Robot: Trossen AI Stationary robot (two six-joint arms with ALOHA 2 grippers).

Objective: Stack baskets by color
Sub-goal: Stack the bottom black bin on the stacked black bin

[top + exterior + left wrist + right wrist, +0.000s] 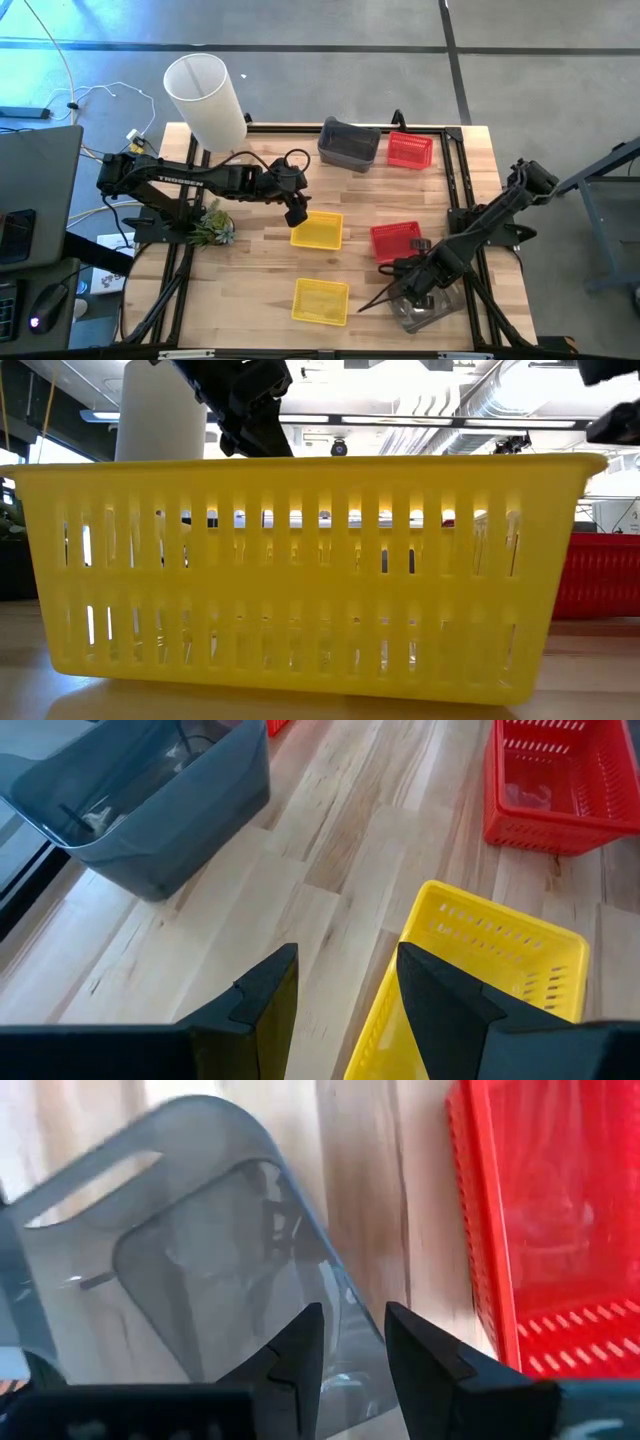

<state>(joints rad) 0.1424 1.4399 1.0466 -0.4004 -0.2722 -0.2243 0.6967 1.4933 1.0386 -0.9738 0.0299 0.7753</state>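
Note:
My left gripper (296, 214) (345, 960) hangs open over the left rim of a yellow basket (317, 230) (480, 970) at the table's middle; one finger stands over bare wood, the other over the rim. My right gripper (416, 296) (352, 1325) is part open above a smoky grey basket (420, 312) (180, 1280) at the near right. Beside it a red basket (395, 241) (560, 1230) rests on the wood. A second yellow basket (320, 301) (300, 570) sits near the front edge. At the far edge stand a grey basket (348, 143) and a red basket (410, 150). My right gripper is over the grey basket's side wall at its rim (345, 1305), one finger above the inside of the basket and one above the outside. The fingers come from above, pointing down. The basket is not held; whether its bottom is on the table I cannot tell.
A tall white cylinder lamp (205, 98) stands at the far left corner, and a small green plant (212, 230) lies under the left arm. Black frame rails (455, 170) run along the table's sides. Bare wood lies between the yellow baskets and the left rail.

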